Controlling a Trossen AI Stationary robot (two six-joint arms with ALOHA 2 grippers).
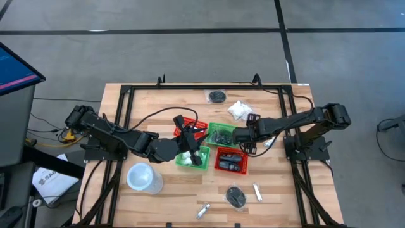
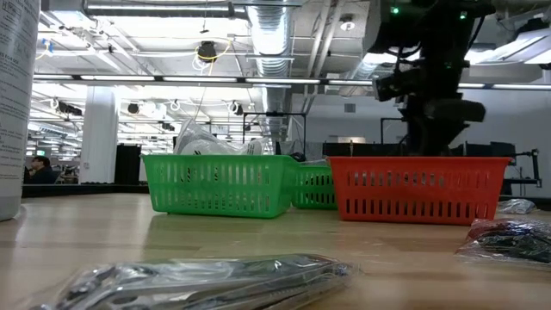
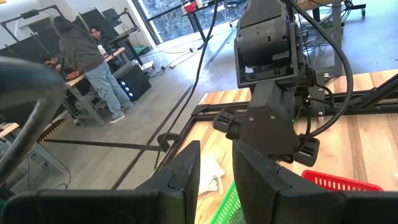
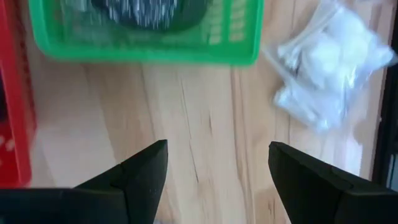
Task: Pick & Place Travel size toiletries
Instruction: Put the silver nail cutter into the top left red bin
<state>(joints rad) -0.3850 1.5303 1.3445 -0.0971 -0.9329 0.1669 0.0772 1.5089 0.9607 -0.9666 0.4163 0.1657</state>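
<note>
Toiletries are scattered over the table (image 1: 158, 101): a white crinkly packet (image 1: 239, 109) lies just beyond the right gripper (image 4: 217, 171), whose jaws are held wide apart, seemingly ready to take it. The left gripper (image 1: 192, 156) is poised over a green basket (image 1: 185, 161); whether its part-closed jaws hold anything cannot be told
</note>
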